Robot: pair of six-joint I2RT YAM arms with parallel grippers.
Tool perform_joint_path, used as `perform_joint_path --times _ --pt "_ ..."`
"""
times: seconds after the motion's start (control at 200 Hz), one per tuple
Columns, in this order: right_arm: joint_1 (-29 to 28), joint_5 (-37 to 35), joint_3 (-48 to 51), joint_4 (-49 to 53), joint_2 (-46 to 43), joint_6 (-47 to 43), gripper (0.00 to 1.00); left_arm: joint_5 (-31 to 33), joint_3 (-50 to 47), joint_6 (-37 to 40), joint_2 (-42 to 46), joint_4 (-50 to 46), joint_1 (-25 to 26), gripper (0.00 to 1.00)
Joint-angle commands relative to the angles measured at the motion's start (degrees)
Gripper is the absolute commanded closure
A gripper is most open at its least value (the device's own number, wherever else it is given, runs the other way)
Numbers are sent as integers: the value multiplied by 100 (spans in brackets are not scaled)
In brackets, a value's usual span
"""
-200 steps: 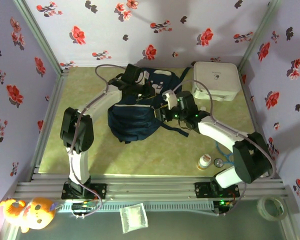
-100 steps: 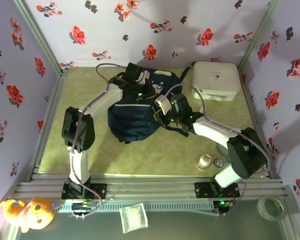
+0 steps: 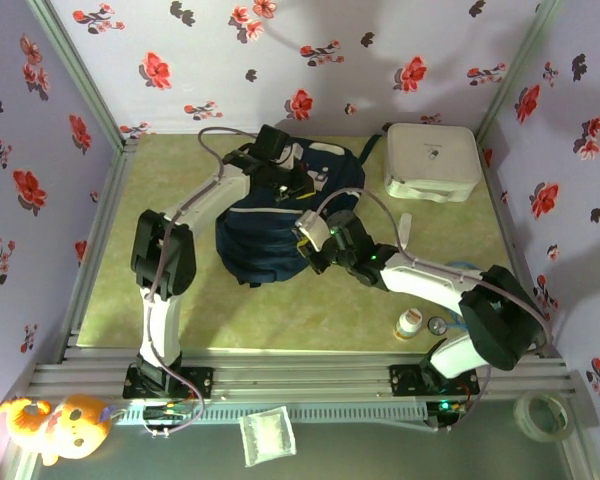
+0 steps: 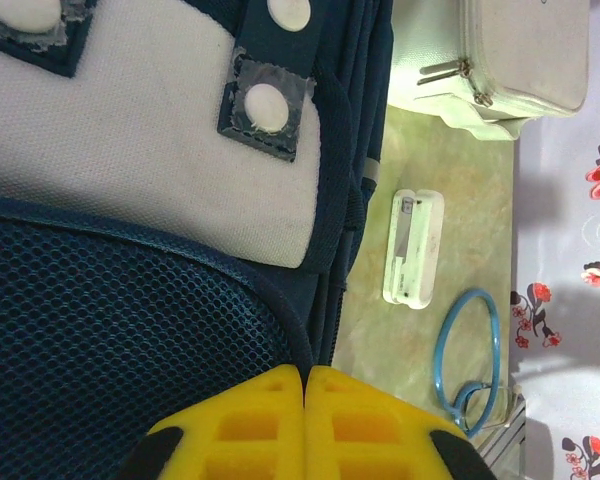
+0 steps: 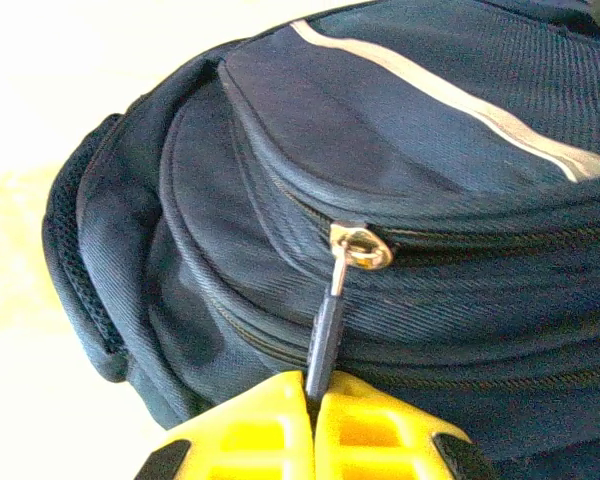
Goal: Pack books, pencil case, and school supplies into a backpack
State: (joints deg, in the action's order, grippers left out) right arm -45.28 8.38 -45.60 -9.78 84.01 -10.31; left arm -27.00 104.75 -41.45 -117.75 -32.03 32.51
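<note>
Backpack [image 3: 280, 215] lies toward the far side of the table, near the white box [image 3: 432, 160]. From overhead both arms crowd it, and the grips are too small to read. The right wrist camera settles it: right fingers [image 5: 270, 425] clamped on the dark zipper pull [image 5: 324, 330]. Left wrist camera: left fingers [image 4: 260, 425] pressed together at the backpack's mesh edge, with a blue ring [image 4: 470, 345] beyond. Since a second ago, the right arm has swung left and its fingers have closed.
</note>
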Motion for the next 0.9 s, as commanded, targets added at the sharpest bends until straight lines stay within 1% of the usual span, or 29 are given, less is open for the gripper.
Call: perform_joint_path --times 0.0,0.115,0.195,0.235,0.285,0.35,0.39,0.44,0.48,0.525,0.575,0.615,0.75,0.835,0.895 --pt "-506 177 -22 -565 273 19 100 -327 428 -257 -228 733 105 100" --pt "-753 -26 -112 -849 573 218 100 -342 599 -428 -427 886 115 100" --pt "-742 -279 120 -1312 480 630 100 -335 694 -467 -516 906 102 100" --pt "-711 -455 280 -1452 318 842 92 -323 705 -472 -508 907 85 100" --pt "-633 -690 448 -1500 50 1156 76 -294 684 -430 -453 860 42 100" --pt "-471 -885 627 -1347 -351 1627 56 -162 513 -341 -249 814 -31 85" --pt "-380 -1054 729 -1208 -602 1931 47 -48 319 -291 -50 825 -81 76" --pt "-264 -1267 821 -958 -882 2326 40 104 3 -216 238 873 -133 68" --pt "-181 -1393 824 -666 -1044 2635 36 264 -270 -168 476 881 -177 63" --pt "-82 -1464 787 -328 -1202 2995 30 450 -587 -97 748 882 -225 61" --pt "71 -1485 677 103 -1324 3456 25 708 -961 -32 1036 860 -256 57" --pt "233 -1371 582 355 -1348 3849 21 948 -1269 23 1297 867 -270 55" --pt "792 -602 183 729 -1103 5151 19 1744 -2462 70 2199 975 -263 48" --pt "1021 -101 -231 924 -706 5815 20 1992 -3232 -73 2687 1208 -181 47" --pt "1088 159 -549 1055 -410 6116 23 2152 -3641 -173 2953 1319 -76 47"
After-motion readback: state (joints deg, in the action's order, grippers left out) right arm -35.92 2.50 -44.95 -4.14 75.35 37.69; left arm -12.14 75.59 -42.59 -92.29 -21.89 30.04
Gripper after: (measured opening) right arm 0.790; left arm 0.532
